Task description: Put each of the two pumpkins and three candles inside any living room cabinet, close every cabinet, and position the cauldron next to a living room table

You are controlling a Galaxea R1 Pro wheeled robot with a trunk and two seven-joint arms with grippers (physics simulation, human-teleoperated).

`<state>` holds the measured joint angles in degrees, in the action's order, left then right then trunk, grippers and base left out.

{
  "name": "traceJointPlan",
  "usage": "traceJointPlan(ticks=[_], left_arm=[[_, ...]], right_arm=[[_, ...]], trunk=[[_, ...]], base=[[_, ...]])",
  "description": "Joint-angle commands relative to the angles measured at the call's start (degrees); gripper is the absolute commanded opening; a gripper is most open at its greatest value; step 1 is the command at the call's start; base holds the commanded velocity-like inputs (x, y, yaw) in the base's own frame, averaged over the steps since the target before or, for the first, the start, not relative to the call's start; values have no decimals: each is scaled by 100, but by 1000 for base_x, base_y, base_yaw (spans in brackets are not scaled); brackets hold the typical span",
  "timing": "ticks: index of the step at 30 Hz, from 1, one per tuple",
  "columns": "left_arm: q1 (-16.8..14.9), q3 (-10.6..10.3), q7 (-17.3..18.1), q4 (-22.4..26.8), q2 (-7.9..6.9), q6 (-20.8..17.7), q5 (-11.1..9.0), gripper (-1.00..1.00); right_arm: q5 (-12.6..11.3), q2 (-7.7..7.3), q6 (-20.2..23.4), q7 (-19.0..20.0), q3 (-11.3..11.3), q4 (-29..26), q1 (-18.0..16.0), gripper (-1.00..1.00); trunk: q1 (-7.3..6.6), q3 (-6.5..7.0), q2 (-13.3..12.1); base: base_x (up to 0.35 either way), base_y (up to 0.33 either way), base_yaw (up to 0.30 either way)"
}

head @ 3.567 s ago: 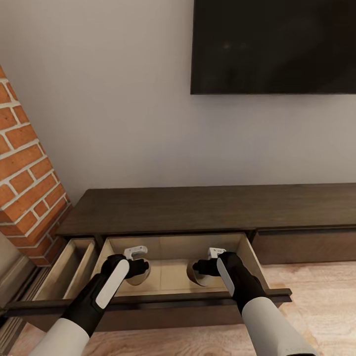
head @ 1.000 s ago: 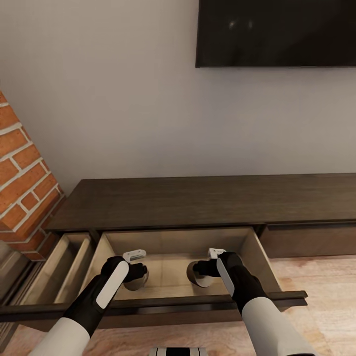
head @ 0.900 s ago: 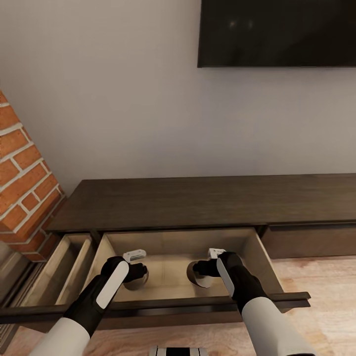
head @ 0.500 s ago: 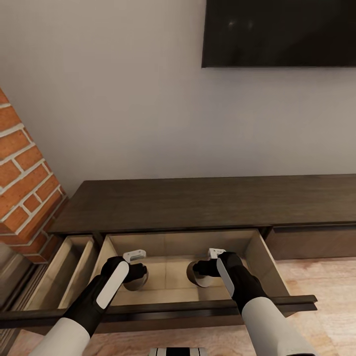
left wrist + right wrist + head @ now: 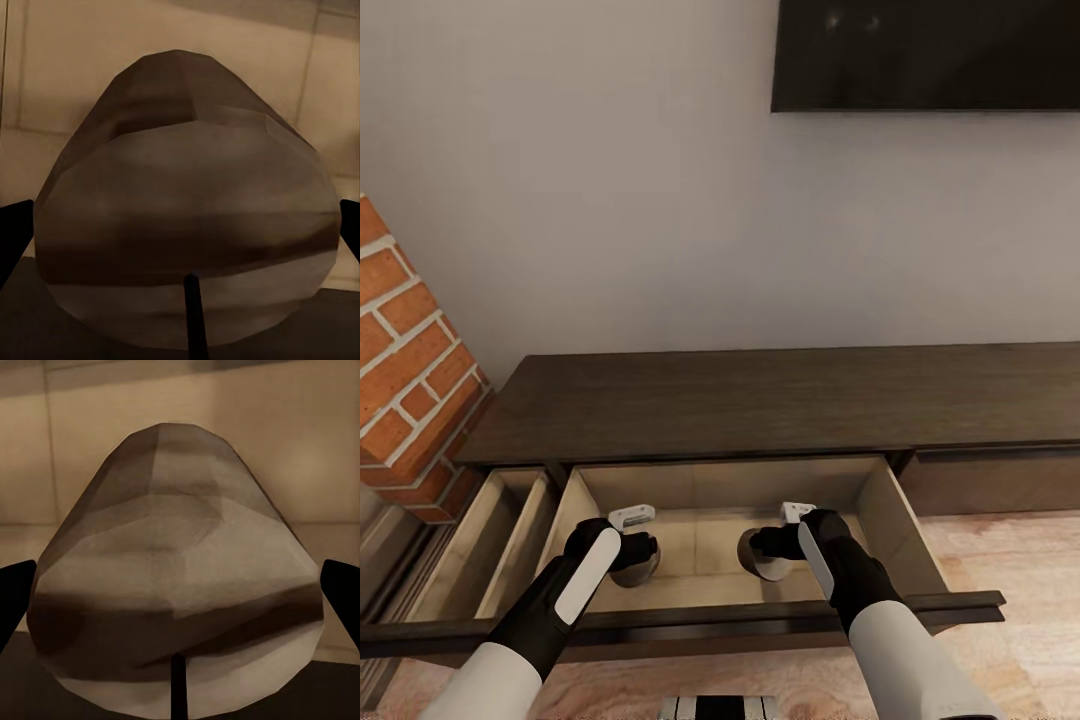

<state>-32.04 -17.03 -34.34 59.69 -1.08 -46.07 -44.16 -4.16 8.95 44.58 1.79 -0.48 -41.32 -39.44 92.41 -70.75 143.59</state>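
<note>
Candles both sit over the cabinet (image 5: pixel 760 405) drawer's pale floor: left end effector (image 5: pixel 632 553) clamps one candle (image 5: pixel 187 217), right end effector (image 5: pixel 772 550) clamps the other candle (image 5: pixel 176 592). Looks like the drop-off step; next I'd release both, then push the drawer closed.

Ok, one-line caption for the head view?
Both grippers hold candles over the cabinet's open drawer.

Cream-beige candle (image 5: pixel 176 592) up close, between dark tool fingertips (image 5: pixel 15 600), pale cabinet interior (image 5: pixel 300 450) behind
</note>
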Motion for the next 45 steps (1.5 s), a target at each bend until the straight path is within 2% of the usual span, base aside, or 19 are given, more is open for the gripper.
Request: traceJointPlan(ticks=[1,3,8,12,40,41,45], left_arm=[[-4,-19,-55,7,-6,2,-58,-100],[-4,-19,-55,7,-6,2,-58,-100],[-4,-19,-55,7,-6,2,-58,-100],[-4,-19,-55,1,-6,2,-52,-100],[-1,-3,-55,16,-10,11,-49,-100],[-2,-3,-55,16,-11,11,-49,100],[0,1,-55,24,-10,8,-49,100]], right_arm=[[-41,1,25,-12,-5,-8,-2,-100],[-41,1,25,-12,-5,-8,-2,-100],[-41,1,28,-12,-5,-8,-1,-100],[-41,1,27,-12,-5,-8,-2,-100],[-41,1,25,-12,-5,-8,-2,-100],[-41,1,25,-12,-5,-8,-2,-100],[-41,1,31,-12,-5,-8,-2,-100]], trunk=[[1,-27,4],[6,-72,7],[6,-72,7],[16,-160,12],[16,-160,12],[16,-160,12],[16,-160,12]], base=[[0,0,0],[0,0,0],[0,0,0],[0,0,0],[0,0,0],[0,0,0],[0,0,0]])
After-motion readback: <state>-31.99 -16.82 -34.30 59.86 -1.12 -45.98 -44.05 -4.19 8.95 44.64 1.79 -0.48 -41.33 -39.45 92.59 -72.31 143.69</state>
